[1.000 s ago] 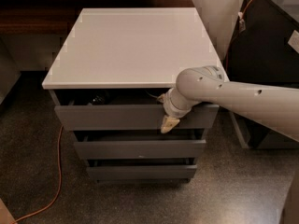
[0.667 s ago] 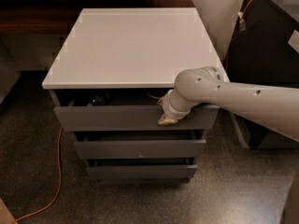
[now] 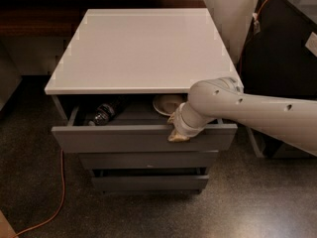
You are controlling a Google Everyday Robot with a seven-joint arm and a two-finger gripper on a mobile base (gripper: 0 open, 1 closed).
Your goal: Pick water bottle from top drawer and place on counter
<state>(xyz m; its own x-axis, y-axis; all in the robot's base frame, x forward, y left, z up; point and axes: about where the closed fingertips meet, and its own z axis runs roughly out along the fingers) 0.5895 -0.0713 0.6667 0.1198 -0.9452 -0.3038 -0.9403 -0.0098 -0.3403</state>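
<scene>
Pulled open now, the wide grey top drawer [image 3: 124, 139] holds the small clear ribbed water bottle [image 3: 103, 114] lying at its left, while the beige-tipped claw [image 3: 178, 133], whose grip I cannot tell, sits at the front edge; reaching across could strike the round beige bowl [image 3: 167, 104] or the overhanging white tabletop [image 3: 143, 48].

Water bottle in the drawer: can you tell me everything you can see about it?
The water bottle is small and looks like clear plastic with a dark label band. It lies on its side in the left part of the open top drawer, resting on the dark drawer floor, its far end hidden under the counter. Nothing grips it: the end effector sits at the drawer's front edge, off to the right, apart from the bottle.
</scene>
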